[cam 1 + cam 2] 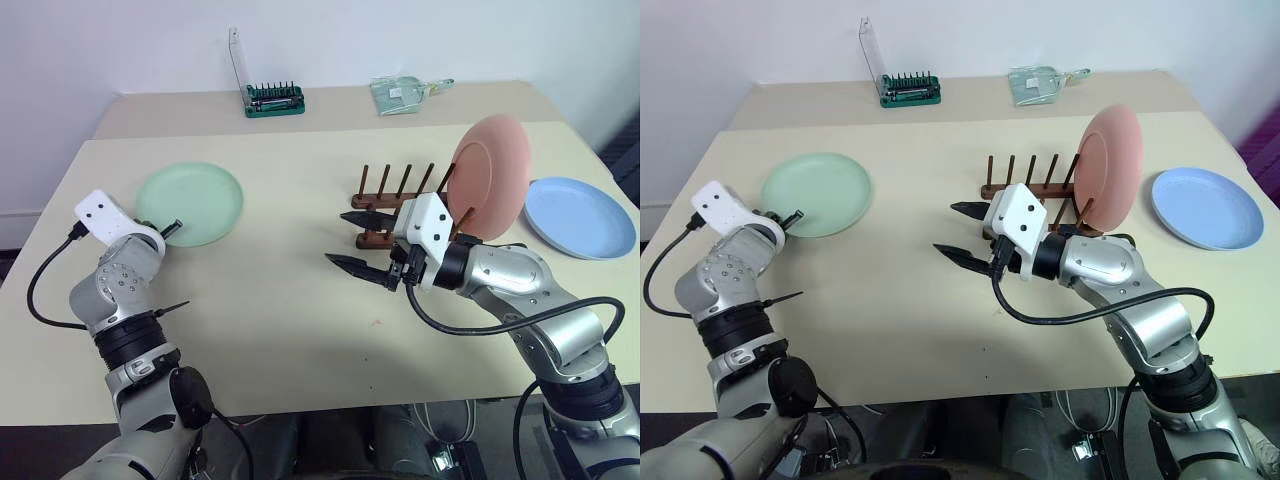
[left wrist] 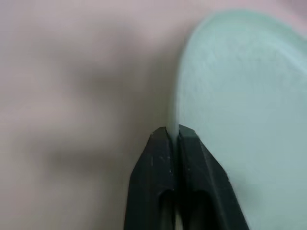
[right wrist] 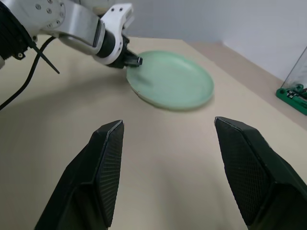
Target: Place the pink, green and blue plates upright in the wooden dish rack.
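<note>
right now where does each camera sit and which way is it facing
Left eye view: on the head, looking forward and down over the table; both arms show.
Right eye view: the stereo twin, same scene.
Left wrist view: along the left gripper, shut on the green plate rim.
Right wrist view: along the open right gripper, facing the green plate and left gripper.
Shared: the pink plate in the wooden dish rack shows in both eyes.

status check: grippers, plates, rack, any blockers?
Left gripper shut on green plate rim, plate flat on table. Right gripper open, empty. Pink plate upright in dish rack; blue plate flat. No blockers.
</note>
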Action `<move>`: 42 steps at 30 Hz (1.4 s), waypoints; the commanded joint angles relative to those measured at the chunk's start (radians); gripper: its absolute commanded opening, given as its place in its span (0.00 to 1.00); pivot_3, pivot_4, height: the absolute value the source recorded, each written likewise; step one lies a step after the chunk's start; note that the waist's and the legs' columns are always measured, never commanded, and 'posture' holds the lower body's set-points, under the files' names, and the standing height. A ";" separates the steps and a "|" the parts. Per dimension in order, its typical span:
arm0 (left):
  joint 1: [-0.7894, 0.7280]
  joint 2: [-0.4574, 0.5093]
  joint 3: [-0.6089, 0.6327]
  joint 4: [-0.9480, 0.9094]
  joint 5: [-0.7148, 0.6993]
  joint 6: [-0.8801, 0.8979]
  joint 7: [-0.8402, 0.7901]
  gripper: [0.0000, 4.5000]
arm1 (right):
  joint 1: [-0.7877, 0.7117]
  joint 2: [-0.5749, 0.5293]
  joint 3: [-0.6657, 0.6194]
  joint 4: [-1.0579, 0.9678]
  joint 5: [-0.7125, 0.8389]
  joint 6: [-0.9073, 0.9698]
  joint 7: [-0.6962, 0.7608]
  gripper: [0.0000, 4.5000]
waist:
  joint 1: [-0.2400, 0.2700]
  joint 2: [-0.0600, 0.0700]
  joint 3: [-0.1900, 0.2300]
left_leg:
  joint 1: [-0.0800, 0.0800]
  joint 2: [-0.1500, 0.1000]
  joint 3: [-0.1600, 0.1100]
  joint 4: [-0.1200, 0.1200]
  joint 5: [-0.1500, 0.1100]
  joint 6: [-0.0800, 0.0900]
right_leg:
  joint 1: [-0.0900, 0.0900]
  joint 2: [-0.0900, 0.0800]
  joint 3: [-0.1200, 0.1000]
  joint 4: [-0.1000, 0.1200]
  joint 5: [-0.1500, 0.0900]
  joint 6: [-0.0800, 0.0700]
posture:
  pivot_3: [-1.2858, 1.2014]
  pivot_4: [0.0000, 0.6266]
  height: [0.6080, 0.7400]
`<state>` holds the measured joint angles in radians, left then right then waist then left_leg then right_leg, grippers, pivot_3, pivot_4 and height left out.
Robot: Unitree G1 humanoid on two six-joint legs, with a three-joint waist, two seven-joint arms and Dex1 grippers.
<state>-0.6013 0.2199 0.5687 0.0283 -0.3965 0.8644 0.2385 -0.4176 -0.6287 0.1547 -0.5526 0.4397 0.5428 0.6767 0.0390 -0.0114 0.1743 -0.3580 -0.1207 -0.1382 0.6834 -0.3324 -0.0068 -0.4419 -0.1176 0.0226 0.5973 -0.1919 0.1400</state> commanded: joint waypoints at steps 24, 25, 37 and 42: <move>-0.102 -0.060 -0.357 -0.441 -0.174 -0.006 -0.289 0.00 | -0.279 -0.016 0.241 0.466 -0.917 -0.645 -0.108 0.36 | -0.028 0.000 0.000 | 0.000 0.001 0.001 -0.002 0.000 0.000 | -0.001 0.001 0.001 -0.001 0.000 0.000 | 0.52 0.24 1.00; -0.100 -0.061 -0.354 -0.438 -0.179 -0.006 -0.291 0.00 | -0.279 -0.017 0.236 0.467 -0.934 -0.651 -0.119 0.25 | -0.028 0.000 0.000 | 0.000 0.001 0.001 -0.002 0.000 0.000 | -0.001 0.001 0.001 -0.001 0.000 0.000 | 0.52 0.24 1.00; -0.237 -0.089 -0.089 -0.274 -0.201 -0.230 -0.085 0.67 | -0.255 0.010 0.074 0.424 -0.798 -0.641 -0.121 0.00 | -0.033 0.000 0.001 | 0.000 0.001 0.002 -0.003 0.000 0.000 | -0.001 0.002 0.001 -0.002 0.000 0.000 | 0.52 0.24 1.00; -0.086 0.106 -0.266 -0.204 0.000 -0.315 -0.229 0.67 | -0.266 0.090 -0.215 0.263 -0.276 -0.284 -0.019 0.00 | -0.031 0.001 0.001 | 0.000 0.002 0.002 -0.004 0.000 0.000 | -0.002 0.002 0.001 -0.002 0.000 -0.001 | 0.52 0.24 1.00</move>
<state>-0.6974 0.3079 0.3525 -0.1683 -0.4421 0.5868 0.0561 -0.6561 -0.5527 0.0430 -0.2114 0.0115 0.1539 0.6458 0.0079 -0.0107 0.1754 -0.3583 -0.1192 -0.1369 0.6796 -0.3322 -0.0070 -0.4432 -0.1155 0.0240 0.5950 -0.1917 0.1393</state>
